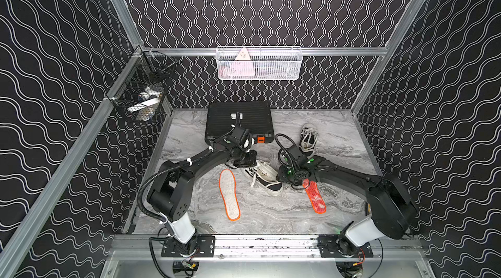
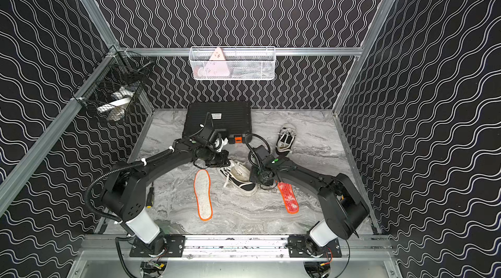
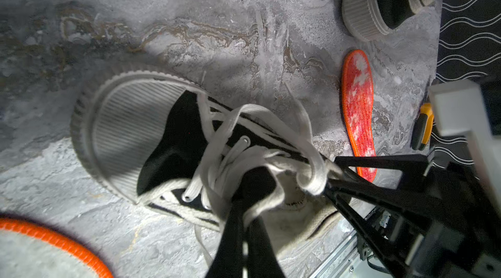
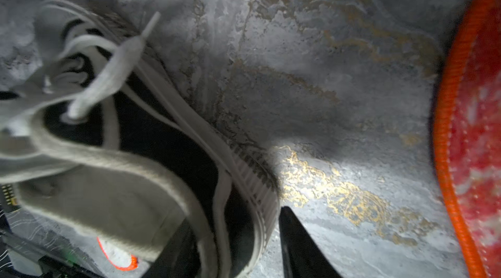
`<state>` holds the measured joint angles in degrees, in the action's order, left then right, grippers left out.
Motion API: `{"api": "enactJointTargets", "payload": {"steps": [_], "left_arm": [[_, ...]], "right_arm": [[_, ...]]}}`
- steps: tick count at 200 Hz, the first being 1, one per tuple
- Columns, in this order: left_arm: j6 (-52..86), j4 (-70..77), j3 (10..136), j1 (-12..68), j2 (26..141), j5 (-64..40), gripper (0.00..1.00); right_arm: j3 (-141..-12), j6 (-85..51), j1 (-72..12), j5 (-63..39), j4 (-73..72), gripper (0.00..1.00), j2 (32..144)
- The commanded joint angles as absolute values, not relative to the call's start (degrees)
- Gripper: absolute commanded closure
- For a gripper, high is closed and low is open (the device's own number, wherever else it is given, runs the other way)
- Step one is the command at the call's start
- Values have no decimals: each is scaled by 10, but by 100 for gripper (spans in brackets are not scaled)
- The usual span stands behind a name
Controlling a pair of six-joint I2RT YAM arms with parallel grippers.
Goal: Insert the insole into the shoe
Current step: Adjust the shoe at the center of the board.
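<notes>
The black-and-white sneaker (image 1: 264,177) lies in the middle of the marble table (image 1: 339,138). The grey insole (image 1: 230,195) lies free just left of it, and the red insole (image 1: 315,198) lies to its right. Both look light, thin and bendy, best pinched at the heel end. The left gripper (image 3: 245,209) is clenched on the sneaker's tongue. The right gripper (image 4: 235,236) has jaws astride the heel wall; its grip cannot be told. The opening is in plain view.

We see a black shoe (image 1: 264,179) with off-white laces and a ribbed off-white toe cap. At its eight o'clock lies a grey insole (image 1: 230,195) edged in orange. At its four o'clock is a red insole (image 1: 315,199), mottled white and also orange-rimmed. The table (image 1: 271,217) is grey marble with brownish veins. The walls (image 1: 257,5) are black with white wavy lines.
</notes>
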<state>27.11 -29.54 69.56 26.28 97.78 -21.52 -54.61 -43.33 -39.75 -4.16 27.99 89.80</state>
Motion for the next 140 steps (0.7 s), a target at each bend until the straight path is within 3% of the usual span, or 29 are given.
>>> {"api": "enactJointTargets", "payload": {"steps": [1,34,92,140], "left_arm": [[280,-299,703,261,974,-203,100],[244,-322,721,231,1004,-220,100],[194,-309,711,229,1029,-192,100],[211,-355,768,248,1003,-210,60]], "right_arm": [[-547,-446,-399,-37,327,68,904],[-534,-428,-389,-19,331,80,888],[-520,-361,-370,-11,292,77,900],[-610,-352,-370,-60,324,58,897]]}}
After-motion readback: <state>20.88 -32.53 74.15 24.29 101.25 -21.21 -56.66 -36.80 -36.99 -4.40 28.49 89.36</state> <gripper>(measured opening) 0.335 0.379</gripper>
